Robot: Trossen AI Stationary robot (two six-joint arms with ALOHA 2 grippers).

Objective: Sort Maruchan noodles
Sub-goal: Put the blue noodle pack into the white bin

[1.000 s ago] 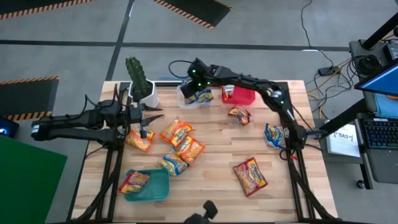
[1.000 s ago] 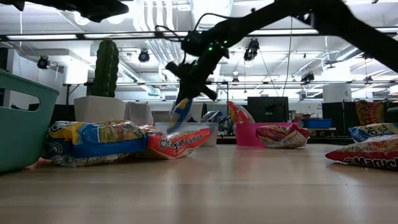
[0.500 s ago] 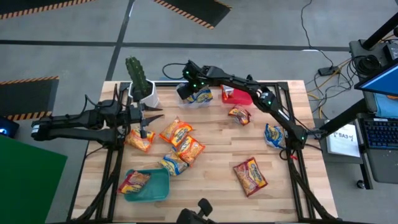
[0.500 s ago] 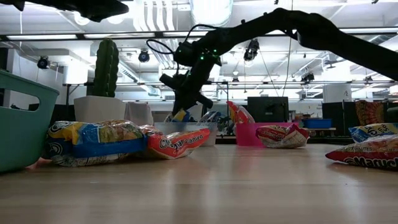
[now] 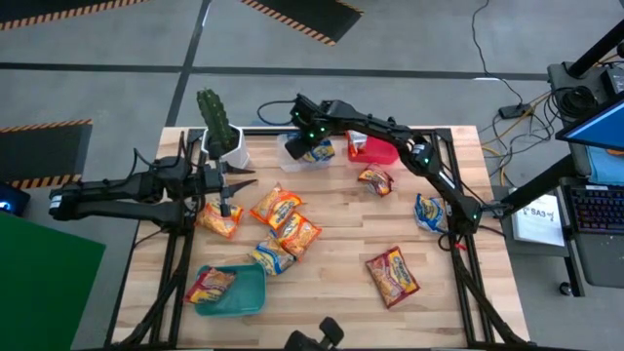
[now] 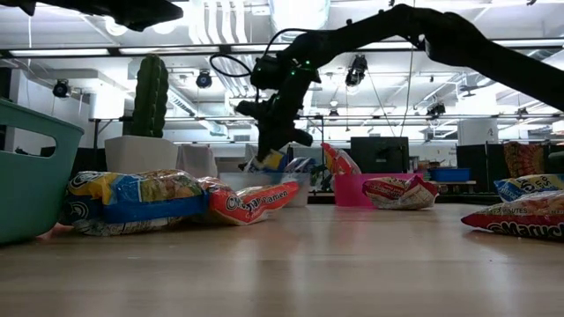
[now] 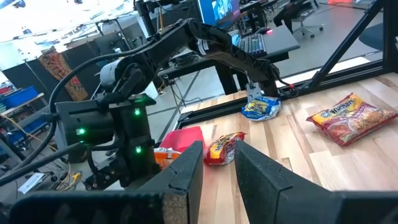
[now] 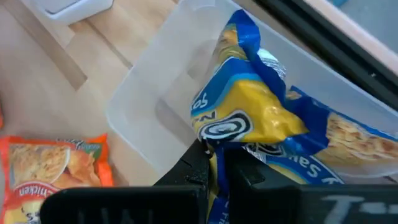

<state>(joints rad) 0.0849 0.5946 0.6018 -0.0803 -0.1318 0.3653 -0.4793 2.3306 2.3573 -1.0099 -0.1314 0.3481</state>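
While gripping a blue packet (image 8: 249, 118), right jaws overhang the clear bin (image 8: 155, 106).

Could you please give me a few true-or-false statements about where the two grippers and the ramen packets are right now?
1. The right gripper is shut on a blue-and-yellow crinkly plastic ramen packet over the clear plastic bin. True.
2. The teal plastic bin holds no packet. False: one red-and-yellow ramen packet lies in it.
3. The left gripper holds an orange packet. False: it hangs bare, fingers apart, near the potted green cactus.
4. Another blue-and-white ramen packet lies near the table's right edge. True.
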